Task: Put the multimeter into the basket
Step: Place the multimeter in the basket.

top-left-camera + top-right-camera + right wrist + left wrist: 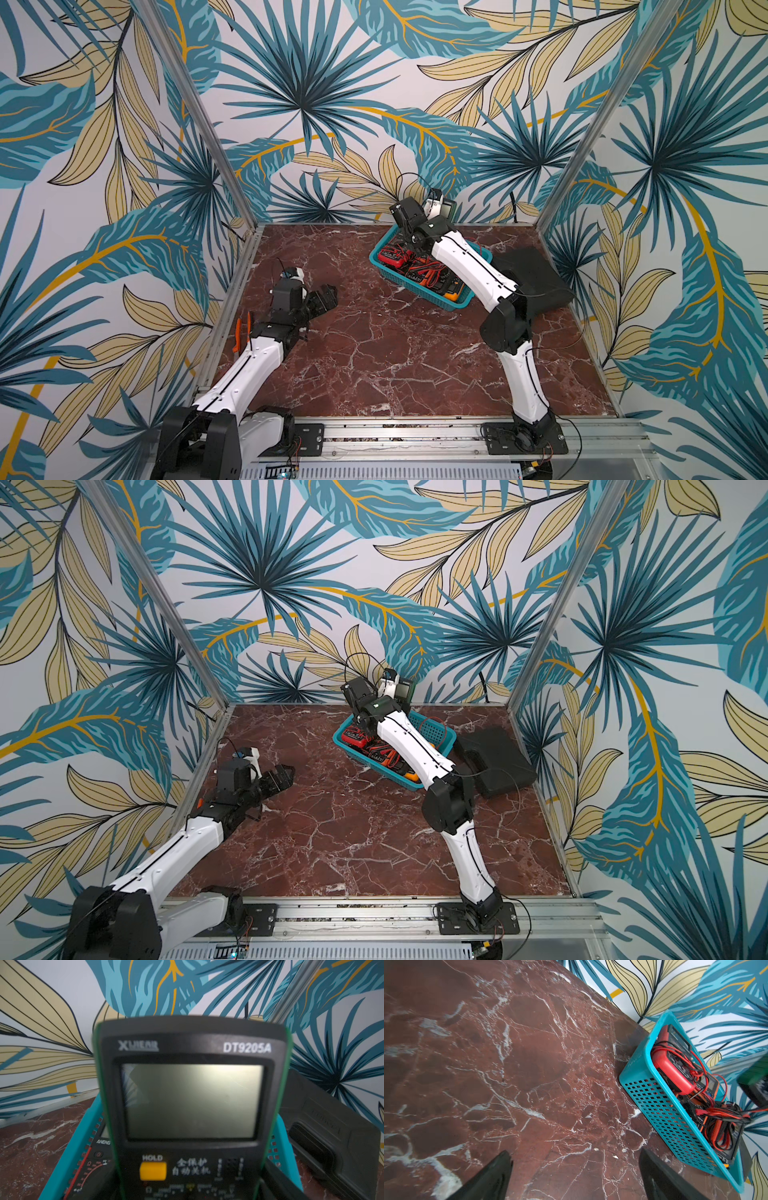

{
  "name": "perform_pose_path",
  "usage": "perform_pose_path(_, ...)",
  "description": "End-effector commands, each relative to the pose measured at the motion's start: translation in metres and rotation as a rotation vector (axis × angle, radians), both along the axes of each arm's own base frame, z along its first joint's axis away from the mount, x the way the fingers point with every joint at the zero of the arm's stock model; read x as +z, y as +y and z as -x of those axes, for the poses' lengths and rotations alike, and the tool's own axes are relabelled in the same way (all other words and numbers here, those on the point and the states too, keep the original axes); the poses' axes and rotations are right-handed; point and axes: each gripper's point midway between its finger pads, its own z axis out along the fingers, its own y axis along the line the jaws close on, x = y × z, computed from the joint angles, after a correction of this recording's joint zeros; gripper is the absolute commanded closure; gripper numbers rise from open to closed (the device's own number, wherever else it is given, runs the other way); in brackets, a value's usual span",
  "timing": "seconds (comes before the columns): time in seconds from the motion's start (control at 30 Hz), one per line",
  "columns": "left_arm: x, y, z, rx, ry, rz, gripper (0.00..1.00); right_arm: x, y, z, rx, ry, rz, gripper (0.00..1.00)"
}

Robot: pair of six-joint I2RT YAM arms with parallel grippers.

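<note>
Near edge: metal rail (pixel 395 432) carrying both arm bases. Beyond it the marble table (pixel 374 353) is bare across its middle, the widest open room in the cell.

Left side: left gripper (pixel 324 298) hangs low over the table, jaws spread wide with only bare marble between them. An orange-handled tool (pixel 237 334) lies along the left table edge, just beside that arm.

Further in, right of centre: the basket (pixel 409 286) sits on a diagonal, long axis running from far left to near right. Red meter (pixel 395 255), yellow meter (pixel 455 293) and tangled leads are already inside. A black case (pixel 536 274) lies just beside its right flank, close to the right wall, so room is tight there.

Far end: right gripper (pixel 435 216) is clenched around the multimeter (pixel 191 1101), above the basket's far end, near the back wall (pixel 332 124).

The meter stands almost upright, long axis near vertical, display end up, face turned back toward the wrist camera. In the right wrist view its lower half drops between the basket's teal walls. Cannot tell whether it touches the contents.
</note>
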Motion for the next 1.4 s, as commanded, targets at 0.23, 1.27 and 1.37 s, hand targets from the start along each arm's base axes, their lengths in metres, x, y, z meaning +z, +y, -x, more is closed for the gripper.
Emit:
perform_pose_path(0.23,0.000,-0.041,-0.016,-0.127,-0.023,0.033,0.00,-0.054,-0.008,0.001,-0.067,0.102,-0.023,0.59)
perform_pose_path(1.27,0.003,-0.045,-0.022,-0.115,-0.011,0.020,0.00,-0.042,-0.005,0.017,0.031,0.183,-0.118,0.01)
perform_pose_path(1.37,0.005,-0.037,-0.022,-0.087,-0.014,-0.010,0.00,-0.021,-0.005,0.020,0.064,0.165,-0.126,0.00)
